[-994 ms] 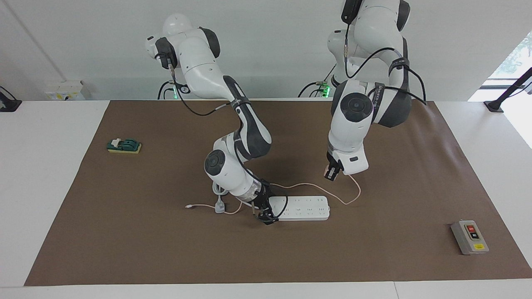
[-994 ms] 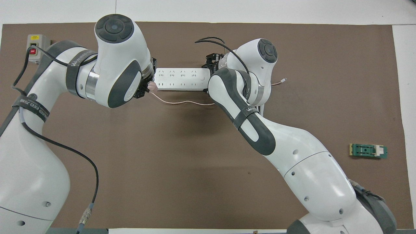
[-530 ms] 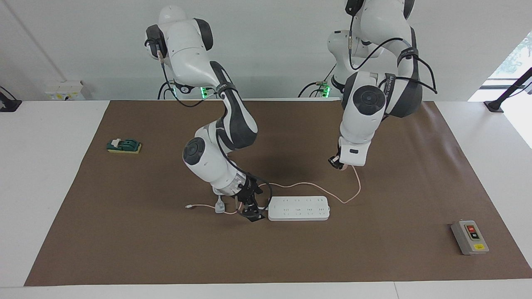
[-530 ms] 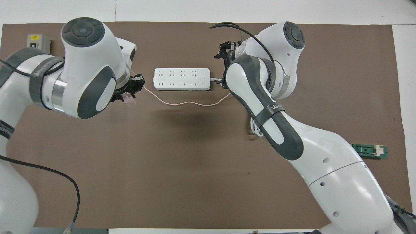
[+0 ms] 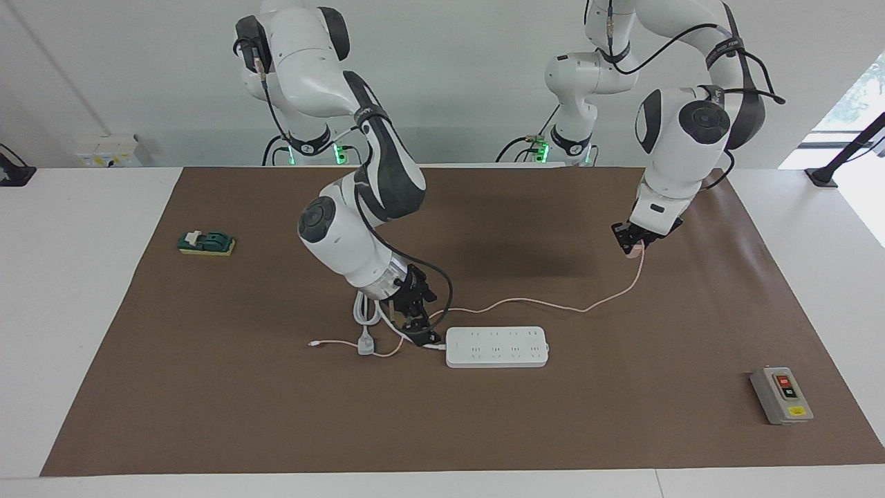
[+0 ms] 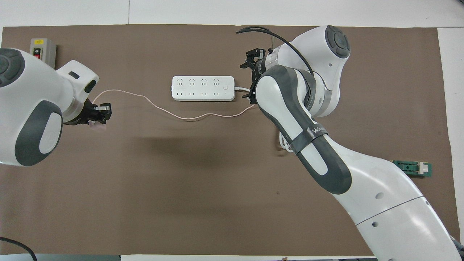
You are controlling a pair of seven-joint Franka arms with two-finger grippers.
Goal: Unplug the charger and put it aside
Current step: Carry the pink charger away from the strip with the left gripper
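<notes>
Left end effector (image 5: 630,243) clamped on charger (image 6: 97,125), raised over counter (image 5: 691,332) toward left arm's end, cable (image 5: 532,302) trailing. Judgement: lower gently, release clear of power strip (image 5: 496,346). Right end effector (image 5: 415,325) apart, beside strip.

Small pale pink charger (image 5: 630,247) (image 6: 97,125), unplugged, held above the brown mat, its thin cable trailing past the power strip (image 5: 497,346) (image 6: 203,88).

Charger (image 5: 632,250) lifted clear of power strip (image 5: 497,346).
Pinched in left gripper (image 5: 630,242) above mat (image 5: 207,387); right gripper (image 5: 415,330) poised by strip's end.
</notes>
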